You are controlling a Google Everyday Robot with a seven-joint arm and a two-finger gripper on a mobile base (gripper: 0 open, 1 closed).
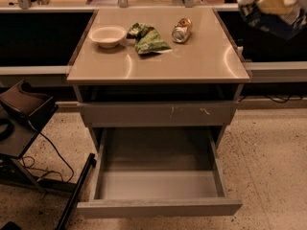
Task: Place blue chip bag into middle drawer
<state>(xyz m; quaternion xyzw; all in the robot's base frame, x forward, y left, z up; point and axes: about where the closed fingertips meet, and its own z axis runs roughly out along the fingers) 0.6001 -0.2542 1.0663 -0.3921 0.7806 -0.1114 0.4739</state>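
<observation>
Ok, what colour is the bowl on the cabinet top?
The bowl is pale cream, seen in the camera view; the gripper is at top right.

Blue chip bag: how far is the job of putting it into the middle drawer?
Done: the middle drawer stands open, with nothing inside it. In hand: the blue chip bag is up at the top right edge of the view, apparently with the gripper. Left: bring the bag over the drawer and put it in.

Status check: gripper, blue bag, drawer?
Gripper top right of view, beyond the counter. Blue chip bag up there with it, hold unconfirmed. Middle drawer pulled open, nothing seen blocking it.
</observation>
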